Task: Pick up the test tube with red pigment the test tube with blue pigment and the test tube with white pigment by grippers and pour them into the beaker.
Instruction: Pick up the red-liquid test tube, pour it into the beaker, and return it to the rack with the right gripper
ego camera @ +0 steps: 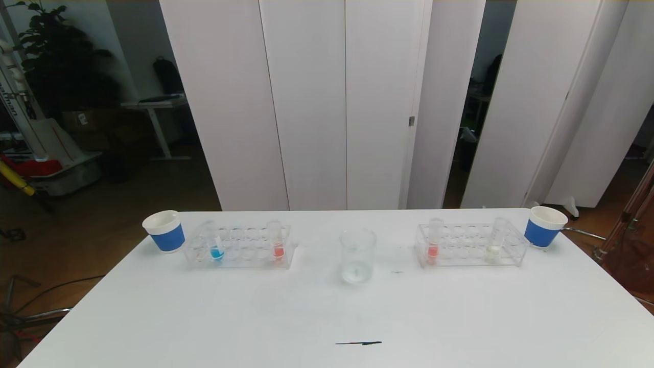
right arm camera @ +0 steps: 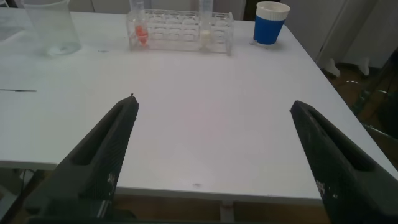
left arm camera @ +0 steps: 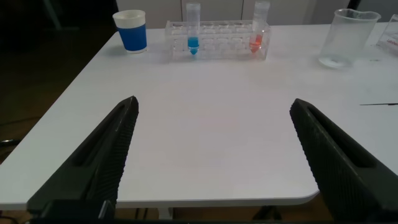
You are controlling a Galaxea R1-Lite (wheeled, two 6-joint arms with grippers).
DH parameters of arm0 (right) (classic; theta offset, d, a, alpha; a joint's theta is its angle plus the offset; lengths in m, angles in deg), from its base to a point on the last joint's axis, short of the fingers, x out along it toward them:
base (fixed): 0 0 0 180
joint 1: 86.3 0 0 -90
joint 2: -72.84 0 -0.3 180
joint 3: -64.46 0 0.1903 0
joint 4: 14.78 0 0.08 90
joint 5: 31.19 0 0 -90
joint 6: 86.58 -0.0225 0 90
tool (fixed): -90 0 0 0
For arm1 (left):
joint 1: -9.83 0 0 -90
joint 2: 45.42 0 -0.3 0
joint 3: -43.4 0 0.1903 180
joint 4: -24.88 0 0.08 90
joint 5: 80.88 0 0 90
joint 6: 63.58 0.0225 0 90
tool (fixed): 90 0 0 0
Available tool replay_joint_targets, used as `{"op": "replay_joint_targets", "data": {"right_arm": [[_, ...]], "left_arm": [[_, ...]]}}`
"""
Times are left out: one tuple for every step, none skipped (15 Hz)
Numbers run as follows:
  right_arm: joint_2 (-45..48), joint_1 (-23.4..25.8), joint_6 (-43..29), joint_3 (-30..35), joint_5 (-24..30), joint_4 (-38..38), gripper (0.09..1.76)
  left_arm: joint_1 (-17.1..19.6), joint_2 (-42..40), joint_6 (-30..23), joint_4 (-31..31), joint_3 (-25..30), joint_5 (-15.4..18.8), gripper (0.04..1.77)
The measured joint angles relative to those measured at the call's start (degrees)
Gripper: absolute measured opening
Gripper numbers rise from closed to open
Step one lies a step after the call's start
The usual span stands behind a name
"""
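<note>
While both grippers, left [left arm camera: 214, 155] and right [right arm camera: 214, 155], idle with fingers spread, tabletop [ego camera: 327, 317] holds: two racks, four tubes, two cups, one beaker [ego camera: 357, 254]; no readable labels.

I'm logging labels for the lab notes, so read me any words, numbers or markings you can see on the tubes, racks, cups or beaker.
None can be read on the task items.
The beaker: no readable scale or print.
The test tube with blue pigment and the test tube with white pigment: no labels.
The blue-banded cups: plain, no text.
Far left background: vertical lettering, too blurred to read.
</note>
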State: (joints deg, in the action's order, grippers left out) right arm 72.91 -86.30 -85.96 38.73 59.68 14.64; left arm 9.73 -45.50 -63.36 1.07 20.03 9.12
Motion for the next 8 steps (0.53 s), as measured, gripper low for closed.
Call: {"op": "replay_joint_targets", "data": {"right_arm": [[0.0,0.0,0.0,0.0,0.0,0.0,1.75],[0.0,0.0,0.0,0.0,0.0,0.0,1.75],[0.0,0.0,0.0,0.0,0.0,0.2,1.75],[0.0,0.0,0.0,-0.1,-0.1,0.3,1.75],[0.0,0.1,0.0,-0.6,-0.1,0.4,1.75],[0.0,0.1,0.1,-1.4,0.0,0.8,1.75],[-0.1,0.2,0.1,-2.4,0.2,1.0,1.75],[-0.4,0.2,0.2,-3.5,0.2,1.3,1.75]], "left_arm": [[0.0,0.0,0.0,0.0,0.0,0.0,1.74],[0.0,0.0,0.0,0.0,0.0,0.0,1.74],[0.0,0.0,0.0,0.0,0.0,0.0,1.74],[0.0,0.0,0.0,0.0,0.0,0.0,1.74],[0.0,0.0,0.0,0.0,0.0,0.0,1.74],[0.0,0.0,0.0,0.0,0.0,0.0,1.74],[0.0,0.0,0.0,0.0,0.0,0.0,1.74],[0.0,0.0,0.0,0.0,0.0,0.0,1.74]]}}
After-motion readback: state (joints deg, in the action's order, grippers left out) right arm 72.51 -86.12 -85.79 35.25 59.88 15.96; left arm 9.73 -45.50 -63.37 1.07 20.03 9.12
